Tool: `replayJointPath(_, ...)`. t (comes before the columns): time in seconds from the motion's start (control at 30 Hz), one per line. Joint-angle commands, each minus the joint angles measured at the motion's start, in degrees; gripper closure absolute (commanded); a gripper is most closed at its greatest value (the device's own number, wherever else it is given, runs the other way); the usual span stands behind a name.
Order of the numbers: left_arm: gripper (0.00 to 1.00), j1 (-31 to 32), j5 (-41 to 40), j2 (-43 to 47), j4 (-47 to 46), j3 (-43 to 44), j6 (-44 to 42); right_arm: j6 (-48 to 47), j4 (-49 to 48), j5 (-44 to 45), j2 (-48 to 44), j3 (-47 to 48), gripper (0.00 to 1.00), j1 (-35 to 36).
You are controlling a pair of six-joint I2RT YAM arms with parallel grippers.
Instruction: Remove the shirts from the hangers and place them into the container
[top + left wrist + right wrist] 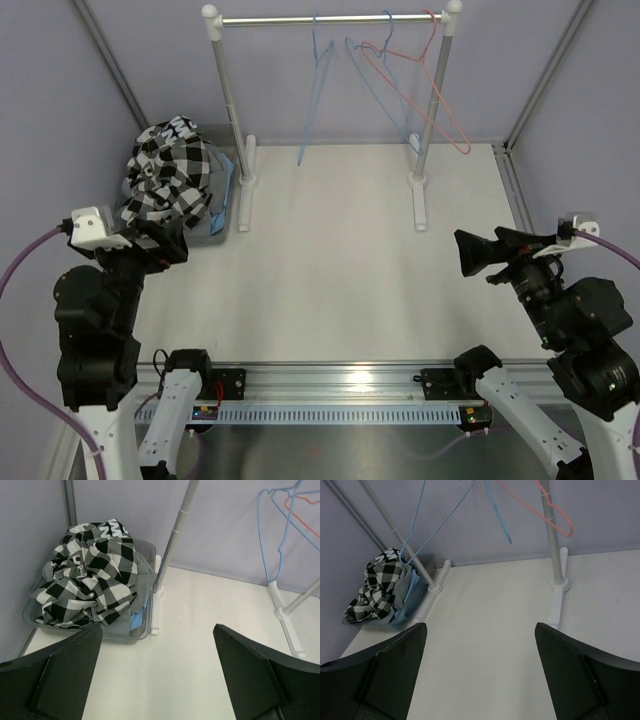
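Shirts (170, 172) piled in the container (120, 631) at ten o'clock.
We find left gripper (157, 629) and right gripper (480, 626) spread wide, empty; hangers (380, 60) bare.

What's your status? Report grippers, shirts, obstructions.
Left gripper, right gripper open, empty. Shirts heaped in container, checked shirt on top. Hangers bare on rack. No obstruction seen.
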State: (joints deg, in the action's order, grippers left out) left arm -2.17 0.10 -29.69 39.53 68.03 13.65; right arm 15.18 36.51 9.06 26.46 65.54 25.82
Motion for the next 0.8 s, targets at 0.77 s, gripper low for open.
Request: replayJointPath(0.77, 0.01, 8.9, -7.6, 16.7, 14.9, -3.1, -4.2, -9.2, 4.1, 10.0, -11.1, 0.0, 0.01, -0.1)
